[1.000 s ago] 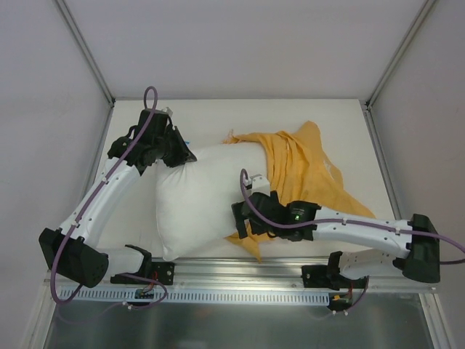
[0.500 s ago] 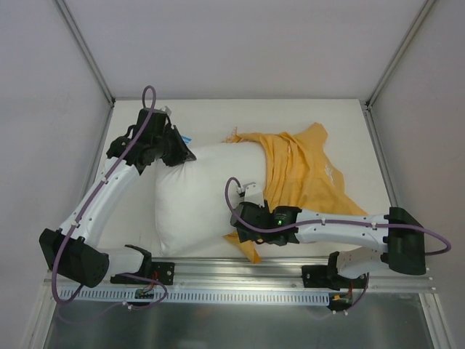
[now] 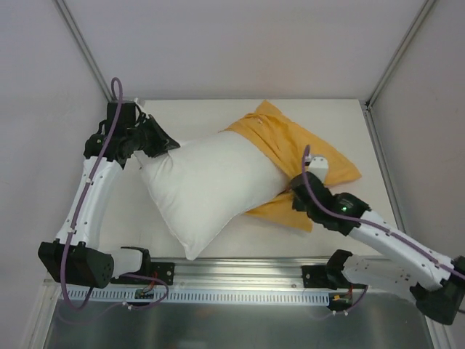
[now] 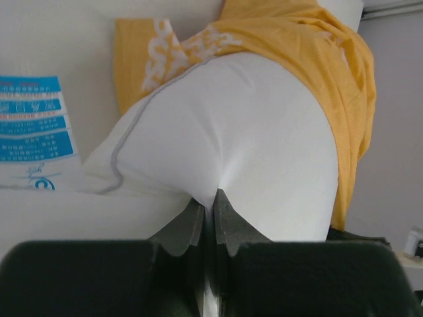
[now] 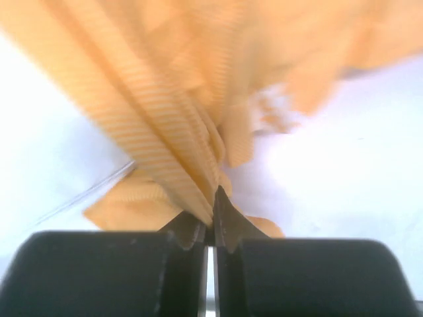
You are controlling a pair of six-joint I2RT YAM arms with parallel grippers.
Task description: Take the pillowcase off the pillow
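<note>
The white pillow lies diagonally across the table, most of it bare. The orange-yellow pillowcase still covers its far right end and lies bunched there. At the pillow's back left corner my left gripper is shut on the white fabric; in the left wrist view its tips pinch a fold of the pillow, with the pillowcase beyond. My right gripper is shut on the pillowcase's near edge, and its wrist view shows the jaws clamping a pleat of the ribbed orange cloth.
White walls with metal corner posts close in the table on the left, back and right. A slotted metal rail runs along the near edge by the arm bases. A blue-and-white printed label lies flat beside the pillow's corner.
The right gripper closed on the pillowcase's near edge and drew it right. The left arm pulled the pillow corner left and back. The pillow swung diagonal, with more white showing.
</note>
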